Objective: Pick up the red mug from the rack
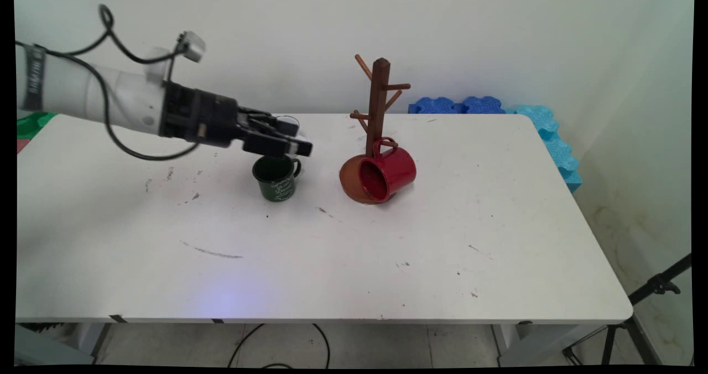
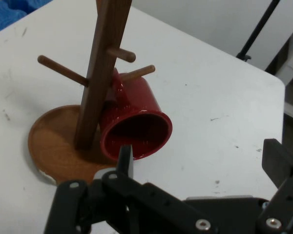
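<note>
I see the gripper (image 1: 296,147) reaching level across the table (image 1: 387,263), well above the rim of a dark green mug (image 1: 276,178) that stands upright with its handle turned toward the mug tree (image 1: 378,114). Its fingers (image 2: 278,161) stand apart in the hand view, with nothing between them, so I read the jaws as spread and holding nothing. The green mug stands left of the mug tree, near it but apart. A red mug (image 1: 387,172) hangs tilted from a low peg over the tree's round wooden base, its mouth facing the near left, its handle up against the post. Behind the tree, at the table's far right corner, I see blue foam blocks (image 1: 498,108) against the wall.
</note>
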Robot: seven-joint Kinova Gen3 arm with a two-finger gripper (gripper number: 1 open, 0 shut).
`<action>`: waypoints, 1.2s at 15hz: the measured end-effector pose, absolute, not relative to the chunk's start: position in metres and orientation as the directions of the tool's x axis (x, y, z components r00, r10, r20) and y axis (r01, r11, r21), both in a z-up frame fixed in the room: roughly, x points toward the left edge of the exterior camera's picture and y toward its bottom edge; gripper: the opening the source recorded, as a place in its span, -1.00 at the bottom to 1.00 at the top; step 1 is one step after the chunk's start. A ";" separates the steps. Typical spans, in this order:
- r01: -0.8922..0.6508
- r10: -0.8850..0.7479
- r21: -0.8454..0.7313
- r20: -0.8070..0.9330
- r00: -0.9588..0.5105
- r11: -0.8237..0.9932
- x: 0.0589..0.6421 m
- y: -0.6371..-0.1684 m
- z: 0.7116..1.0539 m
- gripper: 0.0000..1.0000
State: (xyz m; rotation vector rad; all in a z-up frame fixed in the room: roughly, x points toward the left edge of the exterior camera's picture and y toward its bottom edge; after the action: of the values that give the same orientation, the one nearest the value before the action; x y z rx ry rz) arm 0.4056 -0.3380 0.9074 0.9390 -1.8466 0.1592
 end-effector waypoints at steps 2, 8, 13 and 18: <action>-0.678 -0.537 0.291 0.824 -0.180 0.675 0.394 -0.339 0.902 1.00; -0.719 -0.559 0.286 0.811 -0.170 0.633 0.359 -0.346 0.883 1.00; -0.747 -0.574 0.289 0.805 -0.149 0.599 0.333 -0.348 0.866 1.00; -0.775 -0.561 0.293 0.822 -0.095 0.560 0.312 -0.348 0.843 1.00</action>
State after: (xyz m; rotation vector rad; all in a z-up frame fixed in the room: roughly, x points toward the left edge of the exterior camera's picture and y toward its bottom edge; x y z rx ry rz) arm 0.3121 -0.3479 0.8432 1.1062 -1.7742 0.2619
